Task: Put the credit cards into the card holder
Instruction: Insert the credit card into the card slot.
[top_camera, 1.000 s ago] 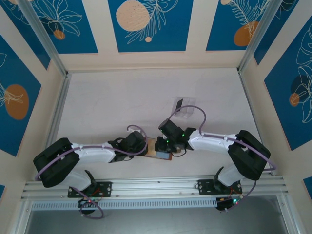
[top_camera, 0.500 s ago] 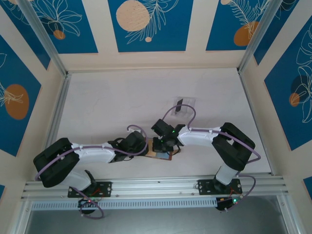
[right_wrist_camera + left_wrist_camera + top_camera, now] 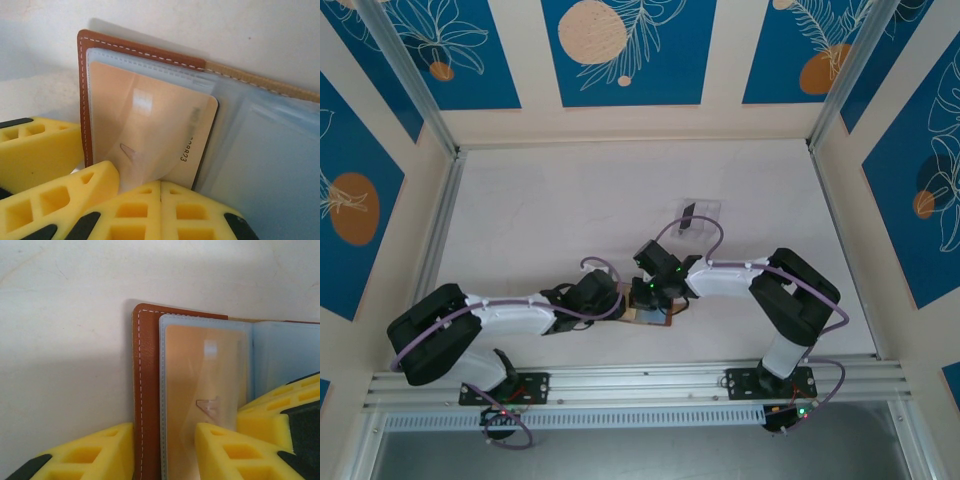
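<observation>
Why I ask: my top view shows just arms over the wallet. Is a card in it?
Observer: Partly. A tan card sits in a clear sleeve of the open card holder.
Operator: Fully seated?
Observer: No, it lies skewed, its digit-printed edge outside the sleeve.
Operator: The right hand?
Observer: Shut, fingertips meeting at the card's near edge.

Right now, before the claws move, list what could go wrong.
The gold card is not fully in the sleeve: a crooked push could jam it or crease the film. The shut right claw sits at its edge and might drag it out on retreat. The wallet could slide under the open left claw.
</observation>
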